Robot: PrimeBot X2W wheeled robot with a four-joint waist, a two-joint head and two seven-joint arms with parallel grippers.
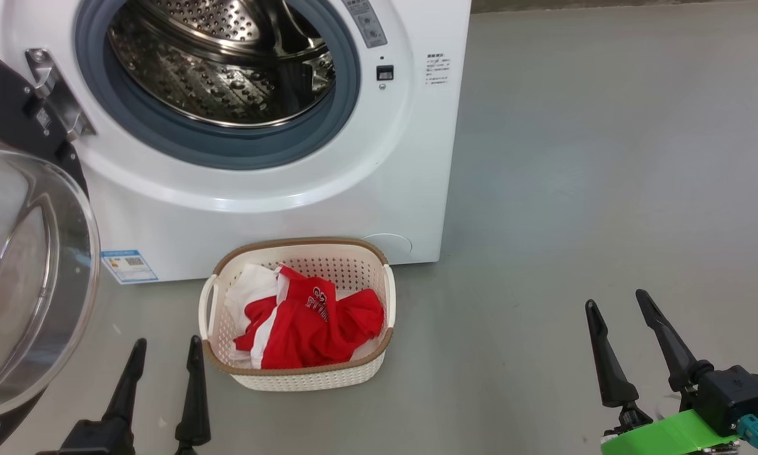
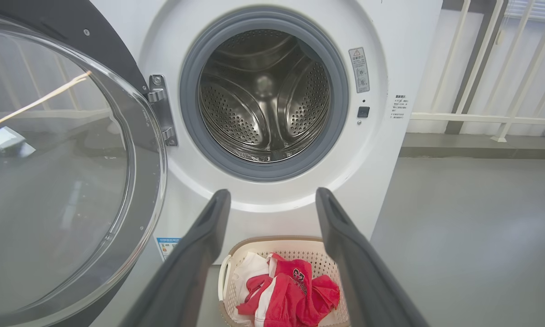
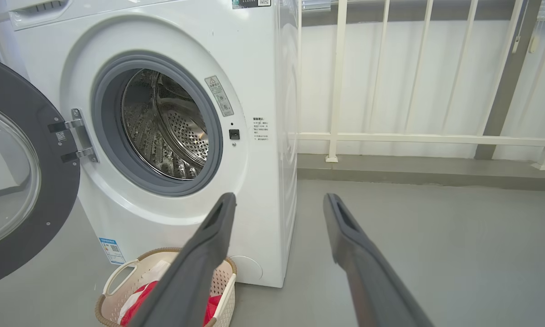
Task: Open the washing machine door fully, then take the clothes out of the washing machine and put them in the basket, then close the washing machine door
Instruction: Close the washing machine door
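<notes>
Washing machine door [image 1: 25, 284]: large round door with a glossy black rim around a bulging clear glass bowl. You see it standing wide open at 9 o'clock of the head view, hanging from a steel hinge [image 1: 54, 88] on the machine's front.
Left gripper [image 1: 168, 344]: your two long dark fingers are spread apart with nothing between them. It hovers above the floor at 7 o'clock, between the door and the basket. In your left wrist view the fingers point at the machine's front below the drum mouth.
Blue label [image 1: 129, 265]: small sticker on the machine's lower front corner, at 10 o'clock from the basket.
Washing machine [image 1: 278, 215]: big white front-loading box at 12 o'clock. Its perforated steel drum [image 1: 227, 69] sits inside a grey rubber gasket [image 1: 227, 151], and you look straight onto the drum's shiny wall.
Basket [image 1: 300, 242]: small cream-white perforated plastic oblong with a brown woven-look rim and two side handles. It stands on the floor just in front of the machine, at 6 o'clock from the drum mouth.
Clothes [image 1: 316, 328]: bright red garments with white stripes and white lettering, with white fabric on their 9 o'clock side. They lie bunched inside the basket.
Right gripper [image 1: 616, 300]: your two long dark fingers are spread apart and empty, at 4 o'clock of the head view, well apart from the basket. A green band [image 1: 663, 436] sits below the fingers.
Floor [image 1: 606, 158]: smooth grey surface, running out to 3 o'clock from the machine.
Railing [image 3: 418, 136]: white bars beyond the machine, at 2 o'clock of your right wrist view.
</notes>
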